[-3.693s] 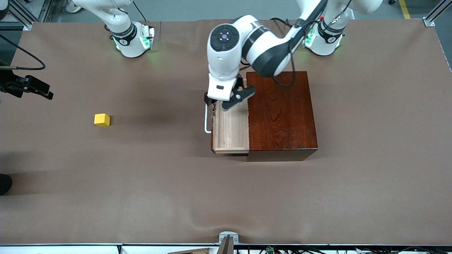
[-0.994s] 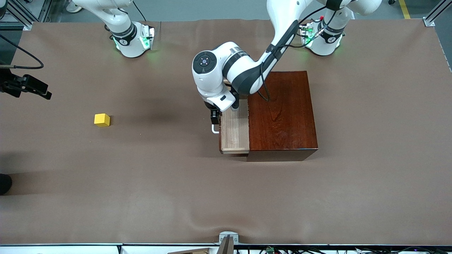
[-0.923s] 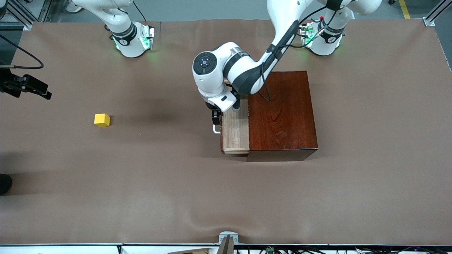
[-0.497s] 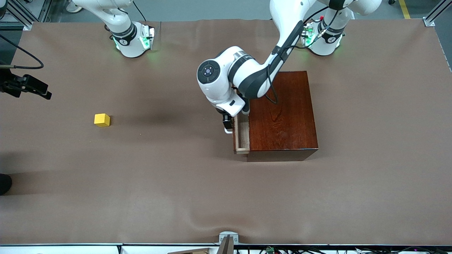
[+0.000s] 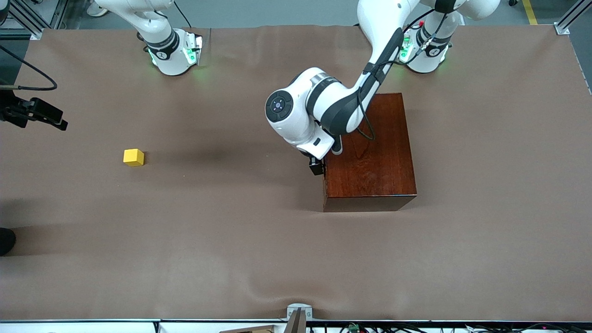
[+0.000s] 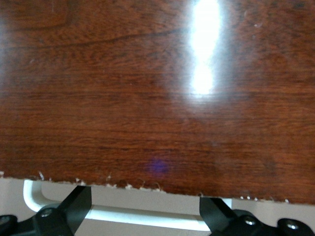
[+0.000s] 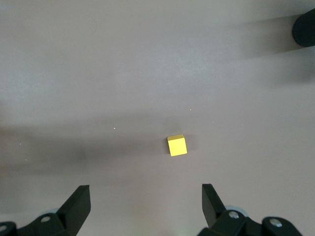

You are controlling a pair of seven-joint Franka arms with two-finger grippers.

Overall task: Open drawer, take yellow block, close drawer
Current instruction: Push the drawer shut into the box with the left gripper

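**At the box front: drawer pushed shut, block out on the table**

Against the front of the box (image 5: 368, 150), the left gripper (image 5: 317, 165) sits at the white handle (image 6: 147, 215). A second ago the drawer (image 5: 323, 178) stood well out from the box, its plywood tray in view from above. Now the tray has slid fully inside, and only the box's glossy lid shows from above. The left arm has followed it in. In the left wrist view the fingers (image 6: 74, 206) are spread, one on each side of the handle bar, not pinching it.

This suggests the closing step is done or nearly done. A final check would be whether the drawer front sits flush, which the pictures do not show.

The drawer's inside is hidden now. When last seen open, the part of the tray in view looked empty.

The block (image 5: 133, 157) lies on the bare table, well apart from the box, toward the right arm's end. It has not moved over the last seconds. The right gripper (image 7: 145, 204) waits high above the table near the block, jaws spread wide and holding nothing.
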